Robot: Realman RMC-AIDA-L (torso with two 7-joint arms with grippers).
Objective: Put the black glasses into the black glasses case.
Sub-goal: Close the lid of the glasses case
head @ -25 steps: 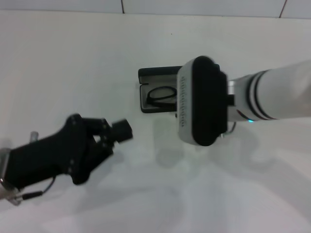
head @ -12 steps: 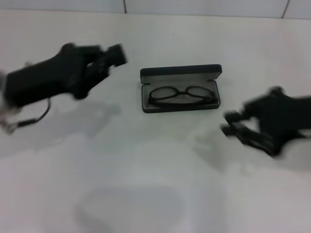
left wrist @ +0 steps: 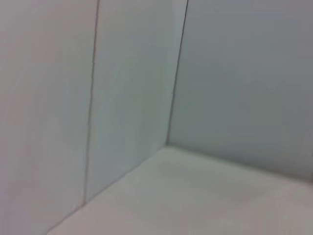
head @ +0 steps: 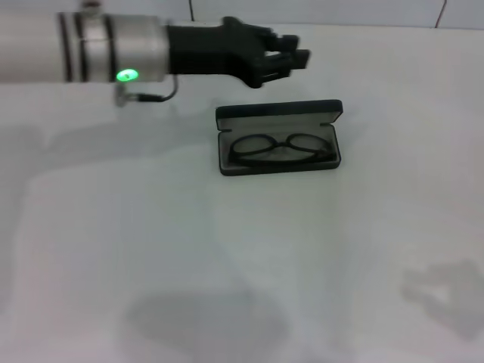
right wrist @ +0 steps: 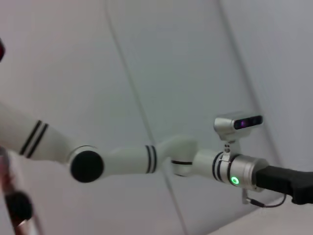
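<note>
Inside black glasses case [head: 278, 140], black glasses [head: 281, 149], left claw [head: 291, 57] beyond

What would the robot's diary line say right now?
glasses: inside open case | left gripper: behind case, empty | right gripper: out of view

The flat rectangular black glasses case [head: 278, 138] has a matt hard shell, and its open inside shows a soft-looking pale grey lining. The thin black-framed glasses [head: 281, 148] look like smooth plastic with clear, slightly shiny lenses. The broad white table [head: 227, 265] is smooth with a dull sheen. The left gripper [head: 291, 57] is matt black plastic on a satin silver metal-looking wrist and glossy white arm shell.
</note>
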